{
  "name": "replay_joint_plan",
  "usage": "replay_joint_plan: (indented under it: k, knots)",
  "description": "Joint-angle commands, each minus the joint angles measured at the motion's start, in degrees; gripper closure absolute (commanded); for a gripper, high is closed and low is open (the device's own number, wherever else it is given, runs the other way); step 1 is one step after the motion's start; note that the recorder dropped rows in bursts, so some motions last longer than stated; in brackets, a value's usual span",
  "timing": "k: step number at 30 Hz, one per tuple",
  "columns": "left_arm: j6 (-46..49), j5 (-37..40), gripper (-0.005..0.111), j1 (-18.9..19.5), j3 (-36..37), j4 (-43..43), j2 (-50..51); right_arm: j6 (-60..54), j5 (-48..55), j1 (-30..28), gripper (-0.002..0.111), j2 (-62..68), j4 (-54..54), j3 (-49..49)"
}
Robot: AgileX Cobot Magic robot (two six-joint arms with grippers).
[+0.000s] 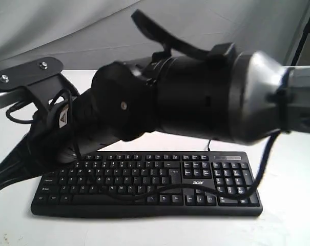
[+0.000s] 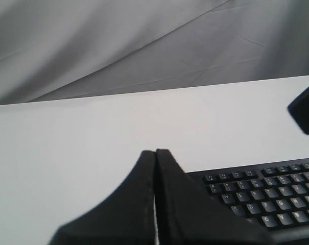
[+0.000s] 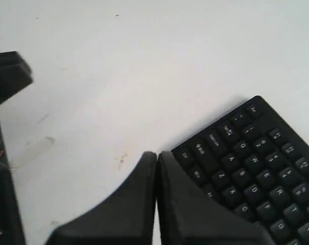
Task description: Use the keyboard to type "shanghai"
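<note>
Exterior view gives me the keyboard (image 1: 144,184) lying flat on the white table (image 1: 293,225), with its number pad toward the right of that view. The right arm (image 1: 206,97) fills most of the frame, reaching across the middle toward the letter end of the board.

On the right wrist camera, the right gripper (image 3: 157,154) has its two fingers pressed flat together with nothing between them. Its tip sits just beside the corner of the board where the control and shift keys are, over bare table rather than on a key. The left gripper (image 2: 155,153) is likewise closed tight and empty, its tip high above the table and well away from the board, also clear of the keys as far as I can tell.

No screen is in sight, so I cannot tell whether any letter of "shanghai" has been entered. My reading is that neither tip is pressing a key right now, so I'd treat the whole word as yet to be typed.
</note>
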Motion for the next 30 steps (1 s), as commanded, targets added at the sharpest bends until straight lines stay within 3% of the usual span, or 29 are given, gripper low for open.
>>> replay_joint_plan:
  k: [1, 21, 30]
  knots:
    - [-0.16, -0.33, 0.107, -0.20, 0.25, 0.27, -0.20, -0.37, -6.24, 0.13, 0.108, 3.03, -5.56, -0.38]
    - [-0.16, -0.33, 0.107, -0.20, 0.25, 0.27, -0.20, -6.52, -10.26, -2.26, 0.108, 12.75, -12.02, -0.47]
    - [-0.16, -0.33, 0.107, -0.20, 0.25, 0.27, -0.20, -6.52, -16.58, -2.26, 0.108, 16.93, -13.90, -0.47]
